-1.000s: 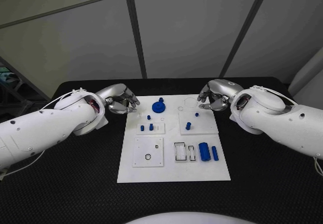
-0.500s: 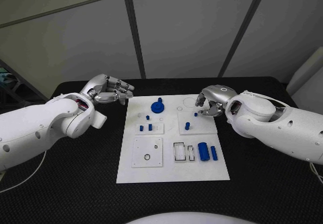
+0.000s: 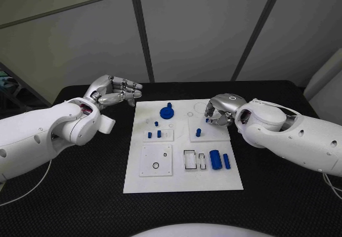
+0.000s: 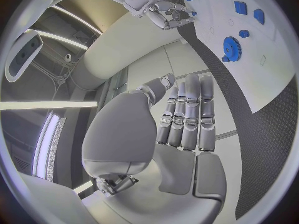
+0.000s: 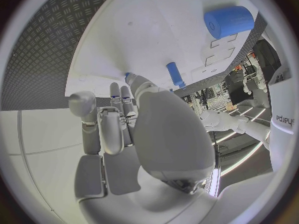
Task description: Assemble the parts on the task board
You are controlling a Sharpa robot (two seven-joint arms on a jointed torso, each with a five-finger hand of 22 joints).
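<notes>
The white task board (image 3: 185, 177) lies mid-table. A blue gear (image 3: 167, 113) sits at its far middle, small blue pegs (image 3: 158, 134) left of centre, an upright blue peg (image 3: 198, 132) right of centre, and two blue cylinders (image 3: 216, 160) near the right front. My right hand (image 3: 219, 111) hovers over the board's far right, fingers curled down. In the right wrist view its fingertips (image 5: 124, 92) meet a small blue part (image 5: 127, 76), beside the peg (image 5: 174, 73). My left hand (image 3: 114, 91) is raised off the board's far left corner, fingers straight, holding nothing.
A white inset plate (image 3: 156, 160) with a ring outline and a slotted frame (image 3: 192, 160) lie on the board's near half. Black table (image 3: 71, 197) surrounds the board on every side. The left wrist view shows the gear (image 4: 231, 47) and my right hand (image 4: 159, 10).
My left hand has lifted away from the board's edge and straightened its fingers. My right hand has slid in over the board's far right, down to the small blue part.
</notes>
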